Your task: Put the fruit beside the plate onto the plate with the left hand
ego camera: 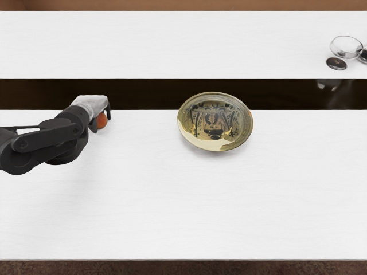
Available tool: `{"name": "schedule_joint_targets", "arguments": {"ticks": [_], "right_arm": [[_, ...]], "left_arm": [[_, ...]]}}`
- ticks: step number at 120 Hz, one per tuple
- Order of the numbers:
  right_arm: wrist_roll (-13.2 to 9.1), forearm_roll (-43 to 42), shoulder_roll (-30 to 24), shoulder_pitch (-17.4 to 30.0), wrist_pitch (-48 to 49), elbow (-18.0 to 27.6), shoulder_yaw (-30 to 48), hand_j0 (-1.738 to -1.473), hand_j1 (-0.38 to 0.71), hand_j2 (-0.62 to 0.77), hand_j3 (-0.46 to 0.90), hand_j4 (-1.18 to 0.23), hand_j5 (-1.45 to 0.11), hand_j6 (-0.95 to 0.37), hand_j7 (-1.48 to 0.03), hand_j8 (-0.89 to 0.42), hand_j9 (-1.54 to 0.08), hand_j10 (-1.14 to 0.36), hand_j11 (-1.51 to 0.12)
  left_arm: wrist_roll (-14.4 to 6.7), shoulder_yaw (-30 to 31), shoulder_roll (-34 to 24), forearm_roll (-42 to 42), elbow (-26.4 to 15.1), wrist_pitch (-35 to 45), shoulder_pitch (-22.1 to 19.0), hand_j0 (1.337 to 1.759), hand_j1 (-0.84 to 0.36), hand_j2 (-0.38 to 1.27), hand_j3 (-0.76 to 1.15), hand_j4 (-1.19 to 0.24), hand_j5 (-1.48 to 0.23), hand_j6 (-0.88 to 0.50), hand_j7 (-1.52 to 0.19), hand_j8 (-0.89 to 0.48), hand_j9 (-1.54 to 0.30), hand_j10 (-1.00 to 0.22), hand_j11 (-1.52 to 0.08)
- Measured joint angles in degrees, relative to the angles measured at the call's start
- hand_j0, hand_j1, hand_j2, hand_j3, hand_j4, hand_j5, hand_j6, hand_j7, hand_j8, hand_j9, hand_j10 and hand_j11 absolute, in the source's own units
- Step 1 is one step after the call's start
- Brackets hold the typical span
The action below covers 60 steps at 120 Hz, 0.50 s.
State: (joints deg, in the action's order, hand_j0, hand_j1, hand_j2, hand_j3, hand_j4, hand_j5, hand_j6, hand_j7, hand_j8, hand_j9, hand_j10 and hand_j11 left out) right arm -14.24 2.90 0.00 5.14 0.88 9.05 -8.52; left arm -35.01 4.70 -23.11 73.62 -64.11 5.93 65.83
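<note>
Two tables are counted, both with flat, matte white tops: the near table (183,206) fills the lower two thirds of the frame, and the far table (172,46) runs as a band across the top. One dark gap (143,94) separates them. One arm is present, the left arm (46,143), which enters from the left edge at mid-height; it is built of black, rounded, hard-surfaced links. One plate (215,121) sits just right of centre near the back edge of the near table; it is round, shallow and glossy, olive-gold, with a dark painted figure in its middle and nothing on it. One left hand (94,112) shows at the arm's end, with a pale grey block-shaped back and dark fingers (107,113) curled narrow around the fruit. One small clear glass bowl (346,47) stands at the upper right on the far table, and one small dark flat disc (336,63) lies just beside it; a second dark item at the right edge is cut off and cannot be identified. One fruit (102,120) is counted: small, round, smooth and orange, held within the hand's fingers at the left of the frame, well apart from the plate. Whether it rests on the tabletop or is raised cannot be told.
</note>
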Motion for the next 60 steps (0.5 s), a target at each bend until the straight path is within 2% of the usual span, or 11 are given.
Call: {"name": "schedule_joint_targets", "arguments": {"ticks": [10,15,32,39,41,42,45,51,60], "right_arm": [[0.00,0.01,0.00,0.00,0.00,0.00,0.00,-1.658,-0.35,0.00,0.00,0.00,0.00,0.00,0.00,0.00,0.00,0.00,0.00],[0.00,0.00,0.00,0.00,0.00,0.00,0.00,-1.658,-0.35,0.00,0.00,0.00,0.00,0.00,0.00,0.00,0.00,0.00,0.00],[0.00,0.00,0.00,0.02,0.00,0.00,0.00,-1.658,-0.35,0.00,0.00,0.00,0.00,0.00,0.00,0.00,0.00,0.00,0.00],[0.00,0.00,0.00,0.02,0.00,0.00,0.00,-1.658,-0.35,0.00,0.00,0.00,0.00,0.00,0.00,0.00,0.00,0.00,0.00],[0.00,0.01,0.00,0.02,0.00,0.00,0.00,-1.658,-0.35,0.00,0.00,0.00,0.00,0.00,0.00,0.00,0.00,0.00,0.00],[0.00,0.01,0.00,0.01,0.00,0.00,0.00,-1.658,-0.35,0.00,0.00,0.00,0.00,0.00,0.00,0.00,0.00,0.00,0.00],[0.00,0.01,0.00,0.01,0.00,0.00,0.00,-1.658,-0.35,0.00,0.00,0.00,0.00,0.00,0.00,0.00,0.00,0.00,0.00],[0.00,0.02,0.00,-0.01,0.00,0.00,0.00,-1.658,-0.35,0.00,0.00,0.00,0.00,0.00,0.00,0.00,0.00,0.00,0.00],[0.00,0.02,0.00,0.00,0.00,0.00,0.00,-1.658,-0.35,0.00,0.00,0.00,0.00,0.00,0.00,0.00,0.00,0.00,0.00]], "left_arm": [[0.02,0.28,0.00,0.00,0.08,-0.01,0.08,1.636,-0.31,0.12,0.07,-0.65,-0.79,-0.41,-0.84,-0.42,-0.85,-0.64,-0.85],[0.02,0.49,0.00,0.13,0.13,0.05,0.02,1.626,-0.31,0.03,0.19,-0.63,-0.80,-0.40,-0.85,-0.41,-0.87,-0.65,-0.87],[-0.04,1.27,0.08,0.36,0.45,0.12,0.09,1.588,-0.32,-0.10,0.43,-0.58,-0.83,-0.34,-0.88,-0.37,-0.91,-0.67,-0.91],[-0.05,1.44,0.23,0.03,0.46,-0.11,0.60,1.595,-0.31,0.01,0.28,-0.59,-0.85,-0.35,-0.89,-0.39,-0.92,-0.68,-0.91],[-0.07,1.48,0.59,-0.08,0.47,-0.24,0.75,1.627,-0.32,0.07,0.23,-0.60,-0.86,-0.36,-0.89,-0.39,-0.92,-0.68,-0.92],[-0.07,1.49,0.72,-0.13,0.46,-0.30,0.81,1.650,-0.32,0.11,0.14,-0.61,-0.87,-0.37,-0.89,-0.39,-0.92,-0.68,-0.92],[-0.07,1.52,0.85,-0.33,0.43,-0.44,0.91,1.671,-0.32,0.13,0.09,-0.61,-0.88,-0.37,-0.90,-0.39,-0.93,-0.69,-0.92],[-0.05,1.54,0.87,-0.71,0.38,-0.67,1.34,1.659,-0.32,0.21,-0.02,-0.63,-0.90,-0.38,-0.92,-0.43,-0.94,-0.70,-0.93],[-0.01,1.47,0.75,-1.16,0.15,-0.95,2.62,1.657,-0.30,0.27,-0.01,-0.65,-0.93,-0.41,-0.94,-0.46,-0.95,-0.70,-0.95]]}}
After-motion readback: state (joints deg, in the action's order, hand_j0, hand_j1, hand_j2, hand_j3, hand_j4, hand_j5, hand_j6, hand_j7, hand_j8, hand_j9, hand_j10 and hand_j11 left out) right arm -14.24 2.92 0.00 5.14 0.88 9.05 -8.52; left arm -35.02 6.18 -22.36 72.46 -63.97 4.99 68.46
